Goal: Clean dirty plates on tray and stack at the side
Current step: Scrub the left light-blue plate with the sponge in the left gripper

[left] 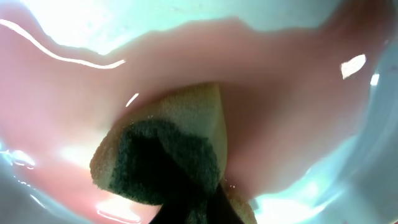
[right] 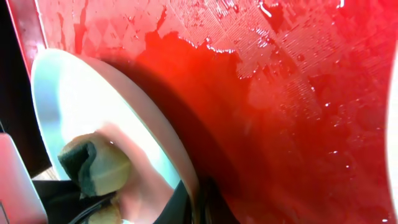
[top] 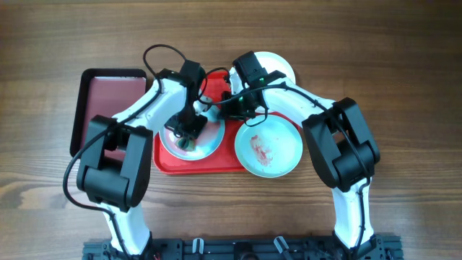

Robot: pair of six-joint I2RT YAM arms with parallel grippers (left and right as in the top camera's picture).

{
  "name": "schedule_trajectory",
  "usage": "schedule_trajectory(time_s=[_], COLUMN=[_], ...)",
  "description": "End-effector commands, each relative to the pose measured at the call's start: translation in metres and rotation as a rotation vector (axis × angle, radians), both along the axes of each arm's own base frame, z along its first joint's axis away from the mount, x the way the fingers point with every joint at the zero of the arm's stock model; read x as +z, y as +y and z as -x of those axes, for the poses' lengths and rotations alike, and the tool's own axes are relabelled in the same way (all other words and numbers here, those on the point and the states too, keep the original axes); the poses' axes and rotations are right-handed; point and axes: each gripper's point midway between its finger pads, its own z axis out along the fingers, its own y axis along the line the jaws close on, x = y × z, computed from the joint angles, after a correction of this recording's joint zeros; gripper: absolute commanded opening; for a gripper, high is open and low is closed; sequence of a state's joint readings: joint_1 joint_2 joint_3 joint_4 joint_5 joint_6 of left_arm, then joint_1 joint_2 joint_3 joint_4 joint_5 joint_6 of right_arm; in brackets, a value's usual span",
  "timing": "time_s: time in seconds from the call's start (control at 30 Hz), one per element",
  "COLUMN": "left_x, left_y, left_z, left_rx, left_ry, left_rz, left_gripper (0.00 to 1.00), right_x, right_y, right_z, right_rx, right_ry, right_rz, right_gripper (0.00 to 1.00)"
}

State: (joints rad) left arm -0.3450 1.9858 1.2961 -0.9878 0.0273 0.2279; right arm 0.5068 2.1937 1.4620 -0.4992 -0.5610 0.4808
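Observation:
A pale blue plate (top: 209, 144) lies on the red tray (top: 202, 165). My left gripper (top: 189, 130) is shut on a yellow and dark green sponge (left: 168, 143) pressed onto this plate (left: 373, 124), whose inside is smeared pink. My right gripper (top: 216, 108) is shut on the far right rim of the same plate (right: 81, 99). The sponge (right: 96, 165) and the wet tray floor (right: 280, 93) show in the right wrist view. A second pale blue plate (top: 268, 146) with red sauce sits on the right part of the tray. A white plate (top: 278, 66) lies at the back right, partly under the right arm.
A narrower black-rimmed maroon tray (top: 108, 94) lies to the left of the red tray, partly under the left arm. The wooden table (top: 404, 72) extends on all sides. Both arms cross over the red tray's back half.

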Motion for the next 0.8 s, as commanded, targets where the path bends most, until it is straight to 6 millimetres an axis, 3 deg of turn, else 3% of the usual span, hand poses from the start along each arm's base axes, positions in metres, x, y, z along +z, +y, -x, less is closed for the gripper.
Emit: schedule_trajectory(time_s=[0.0, 0.33, 0.6, 0.7, 0.77], left_x=[-0.036, -0.039, -0.03, -0.023, -0.021], left_y=[-0.035, -0.068, -0.011, -0.007, -0.019], left_z=[0.044, -0.034, -0.088, -0.101, -0.098], left_rx=[0.002, 0.461, 0.962, 1.155, 1.275], left_ry=[0.178, -0.076, -0.197, -0.188, -0.117], left_rz=[0.133, 0.259, 0.204, 0.242, 0.287], left_gripper=[0.04, 0.04, 0.04, 0.04, 0.04], right_x=[-0.025, -0.026, -0.028, -0.029, -0.029], right_y=[-0.009, -0.01, -0.001, 0.003, 0.003], right_z=[0.003, 0.005, 0.013, 0.015, 0.014], right_rx=[-0.055, -0.057, -0.07, -0.086, -0.097], right_ry=[0.058, 0.065, 0.083, 0.083, 0.086], right_rz=[0.047, 0.05, 0.073, 0.089, 0.092], right_gripper=[0.04, 0.04, 0.05, 0.04, 0.04])
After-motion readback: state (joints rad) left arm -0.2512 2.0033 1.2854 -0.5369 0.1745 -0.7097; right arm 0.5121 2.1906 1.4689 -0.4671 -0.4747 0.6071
